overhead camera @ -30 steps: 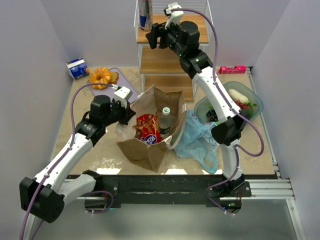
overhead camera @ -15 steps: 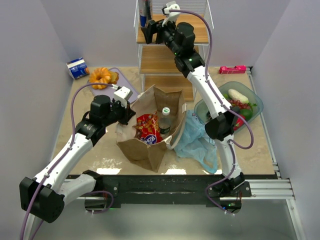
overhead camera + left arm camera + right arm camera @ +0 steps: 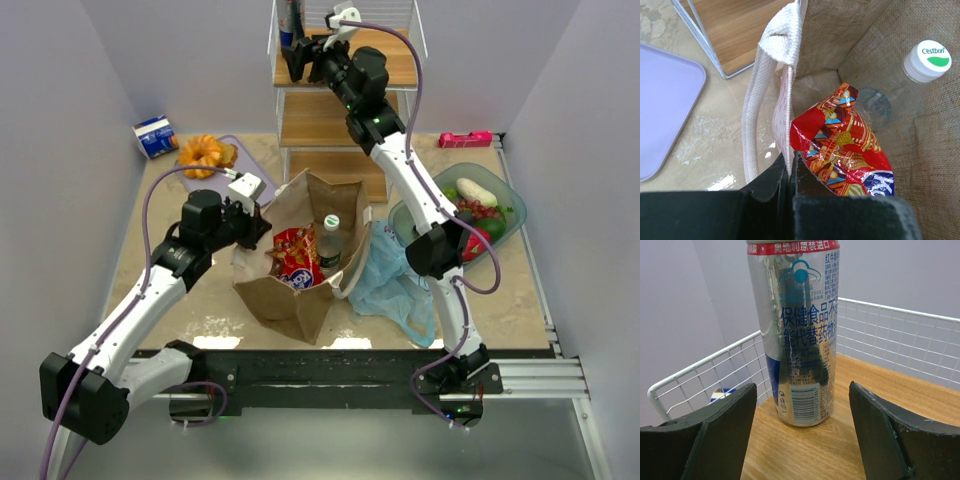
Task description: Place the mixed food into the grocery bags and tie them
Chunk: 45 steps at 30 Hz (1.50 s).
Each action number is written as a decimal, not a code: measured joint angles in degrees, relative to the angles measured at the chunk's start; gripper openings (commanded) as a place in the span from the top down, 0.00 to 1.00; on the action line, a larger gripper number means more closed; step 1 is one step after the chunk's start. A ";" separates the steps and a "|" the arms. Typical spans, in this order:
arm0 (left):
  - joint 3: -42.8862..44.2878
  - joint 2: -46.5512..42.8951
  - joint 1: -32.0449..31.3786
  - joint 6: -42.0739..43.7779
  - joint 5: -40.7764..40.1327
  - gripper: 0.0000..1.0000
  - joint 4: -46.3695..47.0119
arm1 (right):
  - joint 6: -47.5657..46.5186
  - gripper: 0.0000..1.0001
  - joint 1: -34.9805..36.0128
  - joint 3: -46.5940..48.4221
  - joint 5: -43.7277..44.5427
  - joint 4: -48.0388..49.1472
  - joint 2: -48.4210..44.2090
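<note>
Step in hand: fetching the can [image 3: 797, 330], which stands upright on the wire shelf [image 3: 880, 390], top centre of the overhead view. Right fingers [image 3: 715, 440] are spread wide either side of it, not touching. Left fingers [image 3: 770, 185] pinch the paper bag [image 3: 920, 125] rim, with the packet [image 3: 840, 150] and bottle [image 3: 927, 60] inside. Next move probably: ease forward, close on the can, lift clear.

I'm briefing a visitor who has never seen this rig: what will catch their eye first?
The right pincer, open, is up at the rear wire shelf, facing an upright drink can it doesn't touch. Mid-table, the left pincer pinches the rim of the brown paper bag; a red snack packet and a clear bottle sit inside.
</note>
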 measured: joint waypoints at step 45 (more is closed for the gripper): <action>56.92 33.90 -21.77 -7.72 -38.03 0.00 3.98 | 9.79 0.14 -0.02 -69.05 4.57 -8.37 -76.94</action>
